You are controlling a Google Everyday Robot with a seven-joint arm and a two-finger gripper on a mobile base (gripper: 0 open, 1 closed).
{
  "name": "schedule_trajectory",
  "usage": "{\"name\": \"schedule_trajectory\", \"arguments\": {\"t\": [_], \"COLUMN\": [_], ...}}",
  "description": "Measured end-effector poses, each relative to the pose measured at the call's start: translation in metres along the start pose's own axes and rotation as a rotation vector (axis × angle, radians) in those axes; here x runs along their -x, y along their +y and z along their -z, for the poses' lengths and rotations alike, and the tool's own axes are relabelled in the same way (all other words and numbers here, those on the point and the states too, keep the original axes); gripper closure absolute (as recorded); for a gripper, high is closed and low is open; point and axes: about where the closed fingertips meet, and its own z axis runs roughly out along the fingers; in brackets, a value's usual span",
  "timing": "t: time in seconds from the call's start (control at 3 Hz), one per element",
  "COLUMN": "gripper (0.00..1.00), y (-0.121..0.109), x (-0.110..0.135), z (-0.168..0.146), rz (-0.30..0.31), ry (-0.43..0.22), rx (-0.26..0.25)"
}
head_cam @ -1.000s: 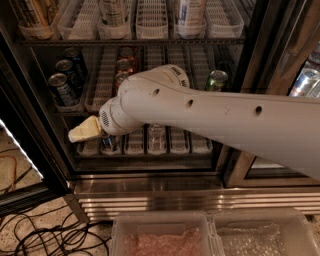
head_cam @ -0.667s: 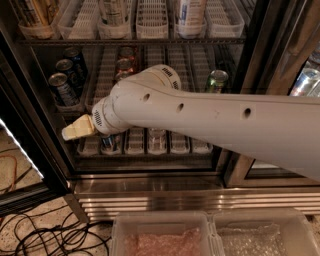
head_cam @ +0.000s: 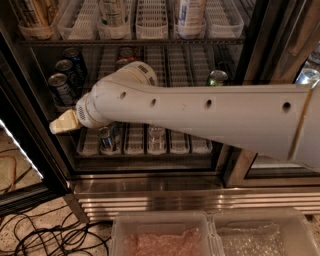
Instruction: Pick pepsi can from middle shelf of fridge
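Observation:
Three dark-blue pepsi cans [head_cam: 61, 88] stand in a row at the left end of the middle shelf [head_cam: 176, 65], in its white slotted lane trays. Red cans [head_cam: 125, 53] stand further back in the middle and a green can [head_cam: 217, 77] stands at the right. My gripper [head_cam: 63, 123], a cream-coloured tip on the white arm [head_cam: 200, 112], is at the fridge's [head_cam: 160, 196] left side, just below and in front of the nearest pepsi can. It holds nothing that shows. The arm hides much of the shelf.
The tier above holds tall bottles [head_cam: 189, 12] in white trays. The lower tier holds a can [head_cam: 106, 139] and a clear container [head_cam: 156, 136]. The black door frame [head_cam: 27, 125] is at the left. Cables [head_cam: 45, 235] lie on the floor and plastic bins [head_cam: 210, 235] stand in front.
My arm has swung to the left, carrying the gripper leftward and slightly up towards the row of blue cans. The cans have not moved.

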Motion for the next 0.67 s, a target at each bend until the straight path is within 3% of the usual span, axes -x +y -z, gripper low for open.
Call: {"name": "schedule_trajectory", "arguments": {"t": [0.67], "gripper": [0.16], "y": [0.021], "x": [0.027], "z": [-0.010], "rz": [0.060], "ry": [-0.026], "rx": [0.009]}}
